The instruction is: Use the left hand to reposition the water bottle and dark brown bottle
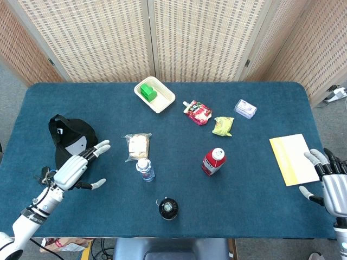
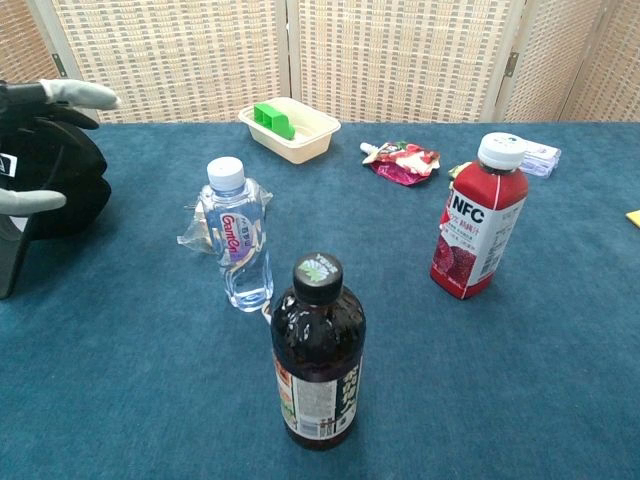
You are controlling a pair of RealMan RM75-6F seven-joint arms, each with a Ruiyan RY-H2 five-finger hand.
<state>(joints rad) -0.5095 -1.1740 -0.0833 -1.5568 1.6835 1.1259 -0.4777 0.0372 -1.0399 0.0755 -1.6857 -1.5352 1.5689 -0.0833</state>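
left hand (image 1: 73, 169) hovers empty, fingers spread, pointing toward upright water bottle (image 1: 145, 169) well to its right. dark brown bottle (image 1: 168, 208) stands upright nearer the table's front edge. right hand (image 1: 334, 187), open, lies far off.

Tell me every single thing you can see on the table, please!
water bottle: 1, clear with white cap, upright near table middle
dark brown bottle: 1, dark, upright at near edge
juice bottle: 1, red with white cap, upright right of middle
sandwich pack: 1, clear wrap, behind water bottle
cap: 1, black, left side
tray: 1, cream, far side, green block inside
pouch: 1, red, far middle
snack bag: 1, yellow-green, beside pouch
small packet: 1, pale, far right
booklet: 1, yellow, right edge
left hand: 1, open, by the cap
right hand: 1, open, right edge
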